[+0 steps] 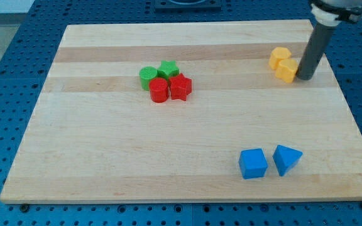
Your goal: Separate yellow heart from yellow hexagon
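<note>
Two yellow blocks (283,64) sat touching; my tip (305,78), with no fingers to close, pressed beside them, needing a wedge between.

Matt wood, matt blocks, a dull dark rod

The counter (187,144) is pale wood in glued strips, smooth and satin, grain running across the view. The yellow blocks (283,63), red blocks (170,88), green blocks (158,73) and blue blocks (269,161) look like matt plastic or painted wood, softly edged. The rod ending in my tip (305,78) is dark grey, smooth, faintly sheened. Around it, blue perforated base (11,88), matt.
</note>
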`<action>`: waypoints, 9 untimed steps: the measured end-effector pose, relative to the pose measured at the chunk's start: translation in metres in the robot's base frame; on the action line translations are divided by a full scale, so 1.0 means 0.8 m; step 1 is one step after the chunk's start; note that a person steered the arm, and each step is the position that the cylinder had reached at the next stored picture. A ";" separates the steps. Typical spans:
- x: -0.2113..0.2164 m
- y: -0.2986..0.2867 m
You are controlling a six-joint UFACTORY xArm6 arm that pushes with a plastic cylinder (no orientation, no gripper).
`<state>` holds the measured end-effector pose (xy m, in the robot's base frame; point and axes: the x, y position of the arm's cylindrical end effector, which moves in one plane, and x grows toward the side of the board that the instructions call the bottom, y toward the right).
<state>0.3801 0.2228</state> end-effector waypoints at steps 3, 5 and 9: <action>-0.016 -0.019; -0.015 -0.048; -0.003 -0.104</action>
<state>0.3774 0.1395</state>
